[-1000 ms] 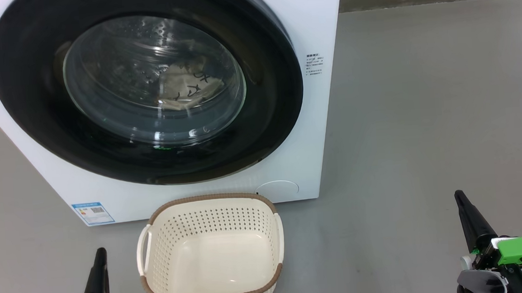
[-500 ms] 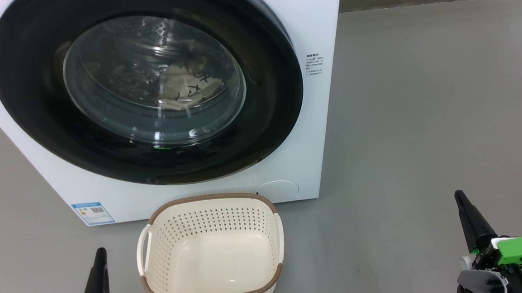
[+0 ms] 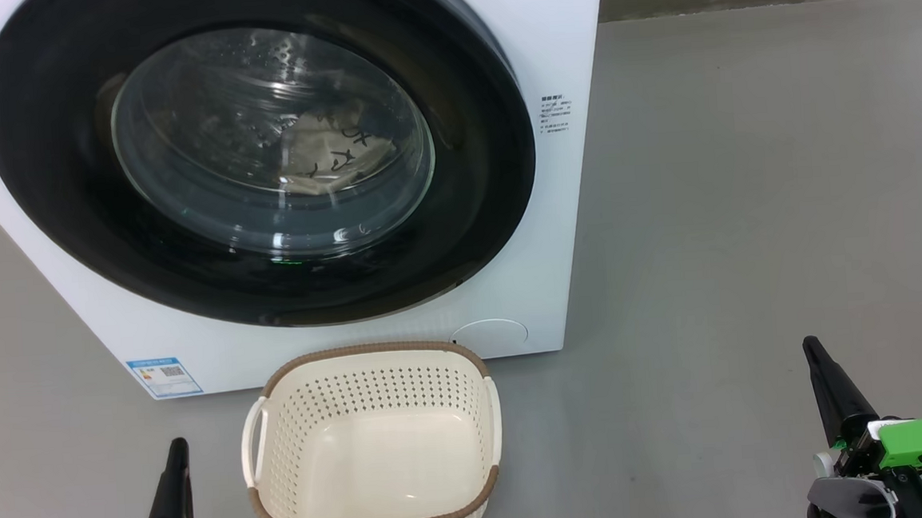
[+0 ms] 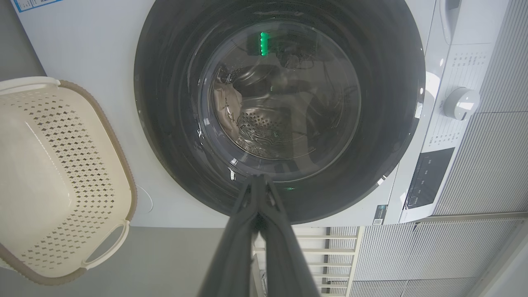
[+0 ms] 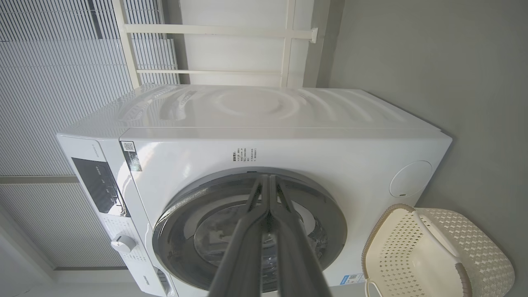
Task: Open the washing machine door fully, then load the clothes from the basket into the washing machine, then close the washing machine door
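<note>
The white washing machine [image 3: 559, 37] fills the upper left of the head view, and its round black-rimmed door [image 3: 65, 195] sits flush against the front, closed. Through the glass, cream clothes [image 3: 335, 158] with black marks lie in the drum. The cream basket [image 3: 372, 445] stands on the floor before the machine with nothing in it. My left gripper [image 3: 176, 446] is shut at the lower left, just left of the basket. At the lower right my right gripper [image 3: 812, 343] is shut, well away from the basket. Both wrist views show the door [image 4: 165, 103] [image 5: 173, 231] and the basket [image 4: 62, 173] [image 5: 437, 251] beyond closed fingertips [image 4: 258, 179] [image 5: 268, 178].
Grey floor [image 3: 745, 193] stretches to the right of the machine up to a wall base at the back. A control panel and a dial [image 4: 461, 103] sit on the machine's top front. White slatted panels and a white frame [image 5: 231, 29] stand behind the machine.
</note>
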Controlling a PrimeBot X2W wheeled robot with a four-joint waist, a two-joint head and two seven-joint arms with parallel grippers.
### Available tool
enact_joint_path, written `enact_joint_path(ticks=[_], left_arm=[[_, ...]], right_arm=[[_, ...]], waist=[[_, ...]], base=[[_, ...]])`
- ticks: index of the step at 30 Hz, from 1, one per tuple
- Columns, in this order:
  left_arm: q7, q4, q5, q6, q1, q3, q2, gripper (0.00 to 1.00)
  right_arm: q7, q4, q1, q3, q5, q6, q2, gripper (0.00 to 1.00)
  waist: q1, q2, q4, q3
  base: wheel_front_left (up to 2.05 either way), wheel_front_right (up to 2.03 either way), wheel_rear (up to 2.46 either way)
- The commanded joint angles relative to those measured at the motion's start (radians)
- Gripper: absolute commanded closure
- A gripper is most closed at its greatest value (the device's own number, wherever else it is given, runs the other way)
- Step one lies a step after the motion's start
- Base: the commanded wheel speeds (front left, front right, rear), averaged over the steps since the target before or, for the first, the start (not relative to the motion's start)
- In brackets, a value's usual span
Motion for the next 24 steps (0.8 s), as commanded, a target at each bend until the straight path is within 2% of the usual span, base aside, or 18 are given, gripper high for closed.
enact_joint_path(ticks=[1, 24], left_arm=[[0.006, -0.031, -0.008, 0.000, -0.042, 0.033, 0.009, 1.00], [0.006, -0.031, -0.008, 0.000, -0.042, 0.033, 0.009, 1.00]], right_arm=[[0.005, -0.030, -0.044, 0.018, 0.004, 0.000, -0.008, 1.00], [0.005, -0.030, -0.044, 0.018, 0.004, 0.000, -0.008, 1.00]], waist=[[0.0000, 0.0000, 0.000, 0.000], [0.0000, 0.0000, 0.000, 0.000]], base=[[0.00, 0.00, 0.00], [0.00, 0.00, 0.00]])
